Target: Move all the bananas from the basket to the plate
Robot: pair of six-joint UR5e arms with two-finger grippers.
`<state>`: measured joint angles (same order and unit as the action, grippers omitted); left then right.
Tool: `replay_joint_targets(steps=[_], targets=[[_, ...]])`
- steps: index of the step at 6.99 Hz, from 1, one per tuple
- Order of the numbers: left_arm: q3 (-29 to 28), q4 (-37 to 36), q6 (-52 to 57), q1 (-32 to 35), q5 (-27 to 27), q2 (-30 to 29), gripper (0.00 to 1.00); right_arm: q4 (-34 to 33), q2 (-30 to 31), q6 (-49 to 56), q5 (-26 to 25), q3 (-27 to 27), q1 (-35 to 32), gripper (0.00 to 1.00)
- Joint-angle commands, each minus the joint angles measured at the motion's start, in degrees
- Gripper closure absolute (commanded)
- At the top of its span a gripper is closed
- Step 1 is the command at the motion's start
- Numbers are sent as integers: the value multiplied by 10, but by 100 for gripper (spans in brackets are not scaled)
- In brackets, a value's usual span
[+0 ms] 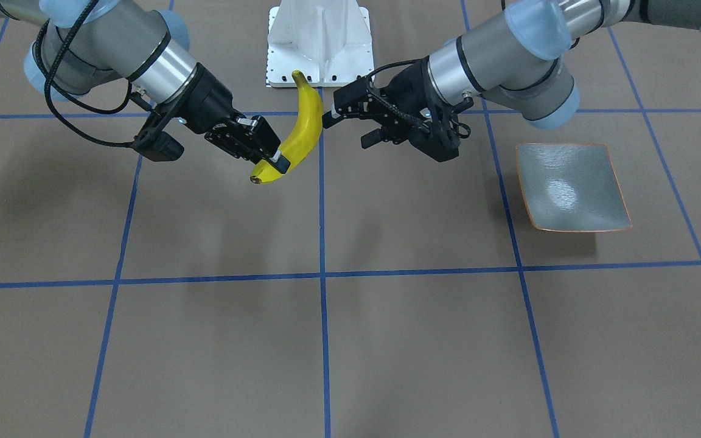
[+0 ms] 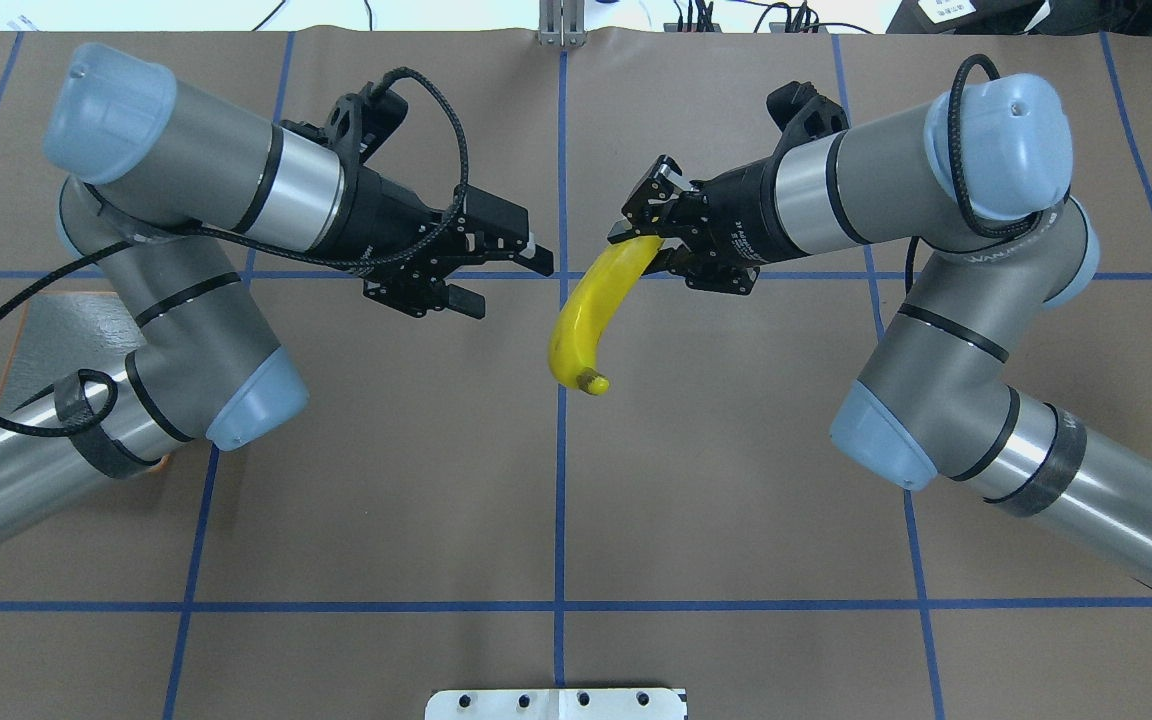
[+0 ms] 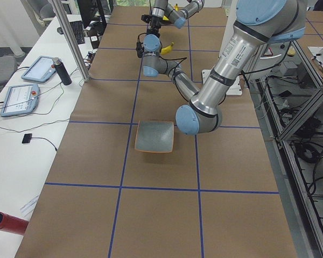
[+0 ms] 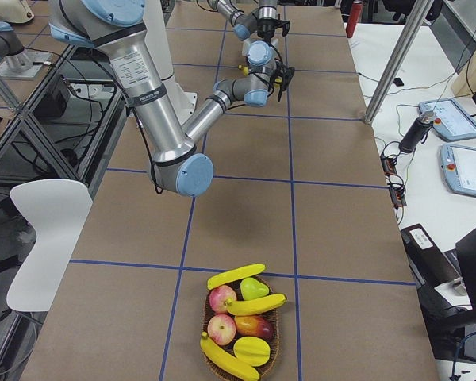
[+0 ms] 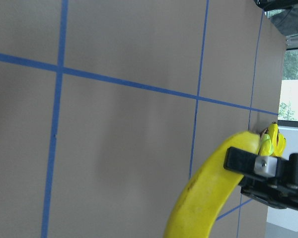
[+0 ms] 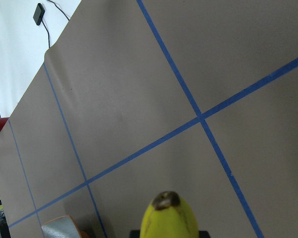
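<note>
Right claw [image 1: 272, 159] was clamped on a banana [image 1: 303, 125] above the desk [image 1: 216, 340]; left claw [image 1: 345, 126], jaws apart, hovered beside it. Releasing before the left closed risked a drop.

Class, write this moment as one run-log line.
right pincer: shut on banana, aloft | left pincer: open, near | plate: holds nothing

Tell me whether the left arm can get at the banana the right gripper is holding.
Probably yes. The left gripper is open right beside the free middle of the banana, with nothing between them; the right gripper clamps only one end.
</note>
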<state>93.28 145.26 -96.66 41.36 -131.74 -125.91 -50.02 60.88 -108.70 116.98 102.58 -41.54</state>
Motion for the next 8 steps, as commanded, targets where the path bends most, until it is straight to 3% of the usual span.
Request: replay_joint_targets(steps=[1,5,8], targets=[[1,-2,0,-25,15,-12,0,0,-1,1,1,1,0,100],[-1,-4,3,-59,58,-13,2,-1,1,1,2,3,2,100],[-7,-4,5,-60,57,-13,21,-1,1,-2,3,3,3,100]])
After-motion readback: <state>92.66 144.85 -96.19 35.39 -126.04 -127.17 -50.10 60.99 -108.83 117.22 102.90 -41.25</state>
